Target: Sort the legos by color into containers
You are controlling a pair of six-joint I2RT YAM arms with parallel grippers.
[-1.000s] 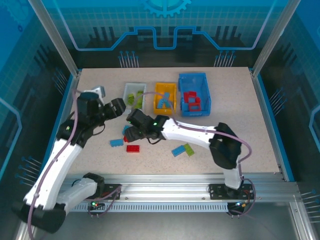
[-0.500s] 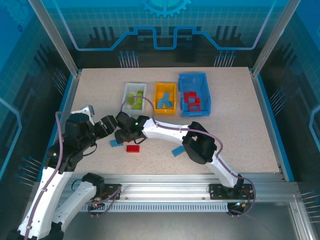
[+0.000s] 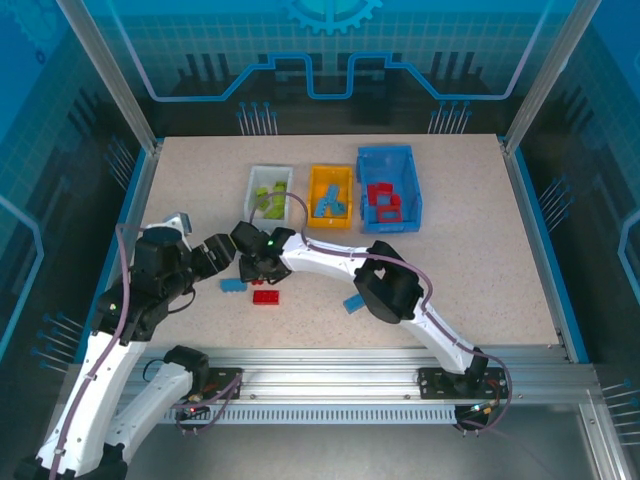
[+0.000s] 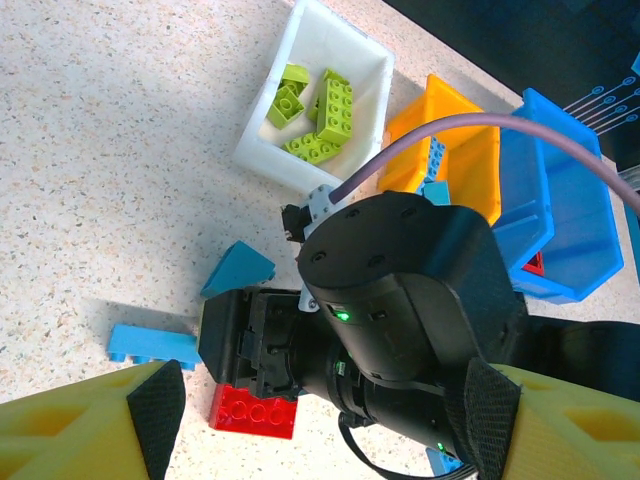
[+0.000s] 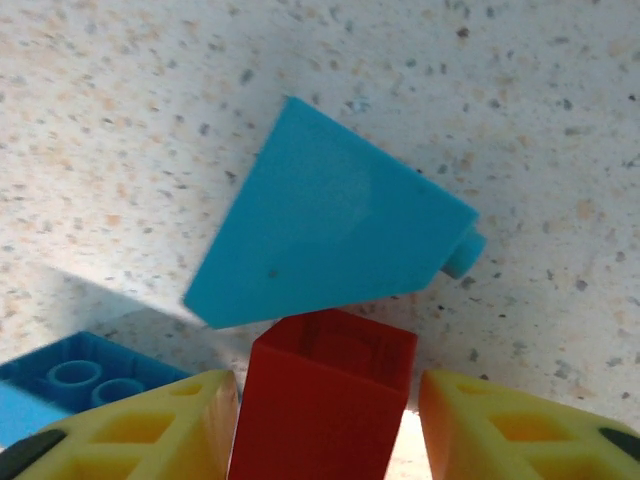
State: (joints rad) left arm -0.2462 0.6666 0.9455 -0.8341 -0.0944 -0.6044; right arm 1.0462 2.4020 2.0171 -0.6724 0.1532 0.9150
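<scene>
Right gripper [image 5: 322, 382] is low over the worktop [image 3: 450, 230], left of centre toward the near edge. Its jaws straddle a red brick [image 5: 320, 425]: one pad touching, a sliver of light at the other, so I can't tell if it's clamped. A blue slope [image 5: 330, 240] lies just past the tips (nudge risk). Reds sit in the blue bin [image 3: 363, 195] at the far edge, so that's its home. Left gripper [image 4: 320, 405] hovers beside with jaws wide and empty, probably parked clear.

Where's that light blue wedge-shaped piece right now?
In the right wrist view the light blue wedge lies on the table beyond the red brick between the fingers of the right gripper, with a flat blue brick at lower left.
</scene>
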